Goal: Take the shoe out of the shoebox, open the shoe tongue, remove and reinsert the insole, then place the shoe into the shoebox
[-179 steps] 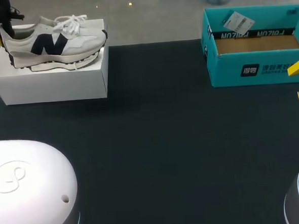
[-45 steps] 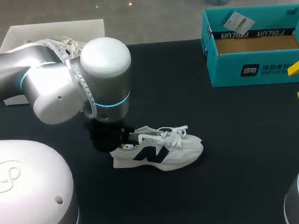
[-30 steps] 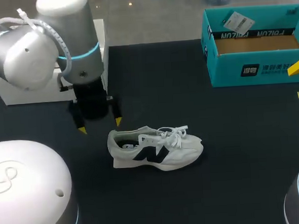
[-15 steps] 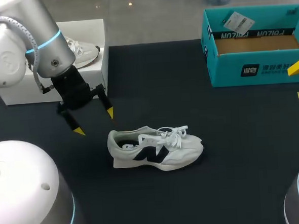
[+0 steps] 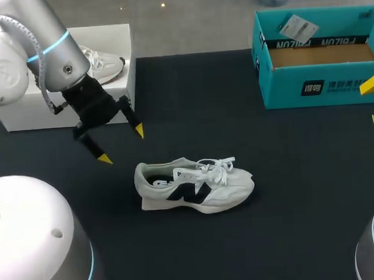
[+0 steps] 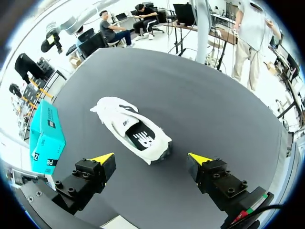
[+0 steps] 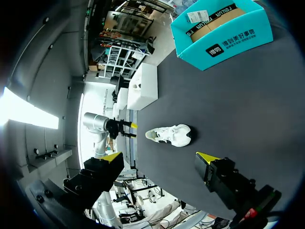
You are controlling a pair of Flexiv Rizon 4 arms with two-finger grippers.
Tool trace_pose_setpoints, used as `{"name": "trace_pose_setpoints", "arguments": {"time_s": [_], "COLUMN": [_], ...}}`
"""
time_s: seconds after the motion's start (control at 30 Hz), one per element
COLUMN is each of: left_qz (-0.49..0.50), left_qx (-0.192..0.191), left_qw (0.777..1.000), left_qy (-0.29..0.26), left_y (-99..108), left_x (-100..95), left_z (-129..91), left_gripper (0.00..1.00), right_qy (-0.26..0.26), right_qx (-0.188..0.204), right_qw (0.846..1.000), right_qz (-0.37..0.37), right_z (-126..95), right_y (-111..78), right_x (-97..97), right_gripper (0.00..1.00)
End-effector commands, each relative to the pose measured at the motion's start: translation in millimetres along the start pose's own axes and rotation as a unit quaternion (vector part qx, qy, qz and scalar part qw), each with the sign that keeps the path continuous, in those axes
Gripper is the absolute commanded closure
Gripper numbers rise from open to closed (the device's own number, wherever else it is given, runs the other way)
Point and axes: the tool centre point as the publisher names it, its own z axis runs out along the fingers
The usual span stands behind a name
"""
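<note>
Black table (image 5: 290, 172) carries everything. L arm (image 5: 29, 48) comes in from the far-left corner and crosses in front of the white box (image 5: 114, 40), which sits at the table's far left. The head view shows it large. The R wrist view shows it only small, well beyond the shoe.

Teal shoebox (image 5: 323, 87) is at the far right, open side up w/ a brown cardboard floor, well apart from the shoe. The L wrist view shows only its outside wall, off to the side, nothing of the inside.

Shoe (image 5: 193, 184), white w/ a dark side logo, stands upright on its sole mid-table, out of the shoebox. Its heel points to the L arm's side, its toe to the right, w/ loose laces on top. The L wrist view looks down into the shoe's opening and shows print on the insole, which the head view barely shows.

2nd shoe (image 5: 106, 61) lies on the white box, partly hidden by the L arm.

L gripper (image 5: 121, 145) hangs above the table near the shoe's heel, fingers spread wide, holding nothing. In the L wrist view the shoe lies ahead of it, heel nearest, not touching.

R gripper (image 7: 159, 156) has its fingers wide apart and empty. The R wrist view shows both in full. The head view shows only the yellow tips at the table's right edge, in front of the shoebox.

A white tag (image 5: 294, 27) lies inside the shoebox, seen in the head & R wrist views.
</note>
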Motion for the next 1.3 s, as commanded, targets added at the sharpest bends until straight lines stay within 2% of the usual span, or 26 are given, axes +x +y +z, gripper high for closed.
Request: {"name": "trace_pose_setpoints", "arguments": {"time_s": [0.03, 0.1, 0.27, 0.43, 0.57, 0.67, 0.73, 0.83, 0.9, 1.3], "left_qz": [-0.346, -0.387, -0.444, -0.446, -0.448, -0.462, -0.474, -0.475, -0.454, -0.454], "left_qx": [0.117, 0.130, 0.151, 0.130, 0.102, 0.094, 0.104, 0.102, 0.080, 0.080], "left_qw": [0.927, 0.906, 0.870, 0.864, 0.858, 0.848, 0.843, 0.843, 0.858, 0.858], "left_qy": [-0.086, -0.113, -0.150, -0.196, -0.229, -0.242, -0.231, -0.230, -0.229, -0.229], "left_y": [11.3, 14.3, 16.9, 13.9, 12.5, 15.9, 18.6, 22.8, 24.0, 24.0], "left_x": [-7.1, -4.3, 12.0, 29.0, 39.3, 46.2, 49.6, 52.0, 52.4, 52.4], "left_z": [-9.0, -11.3, -14.0, -14.4, -5.9, 0.9, 5.9, 11.2, 13.2, 13.2], "left_gripper": [0.00, 0.00, 0.00, 0.00, 0.00, 0.00, 0.00, 0.00, 0.00, 0.00], "right_qy": [-0.001, -0.001, -0.001, -0.001, -0.001, -0.001, -0.001, -0.001, -0.001, -0.001], "right_qx": [-0.001, -0.001, -0.001, -0.001, -0.001, -0.001, -0.001, -0.001, -0.001, -0.001], "right_qw": [1.000, 1.000, 1.000, 1.000, 1.000, 1.000, 1.000, 1.000, 1.000, 1.000], "right_qz": [0.000, 0.000, 0.000, 0.000, 0.000, 0.000, 0.000, 0.000, 0.000, 0.000], "right_z": [0.2, 0.2, 0.2, 0.2, 0.2, 0.2, 0.2, 0.2, 0.2, 0.2], "right_y": [-1.5, -1.5, -1.5, -1.5, -1.5, -1.5, -1.5, -1.5, -1.5, -1.5], "right_x": [0.0, 0.0, 0.0, 0.0, 0.0, 0.0, 0.0, 0.0, 0.0, 0.0], "right_gripper": [0.00, 0.00, 0.00, 0.00, 0.00, 0.00, 0.00, 0.00, 0.00, 0.00]}}
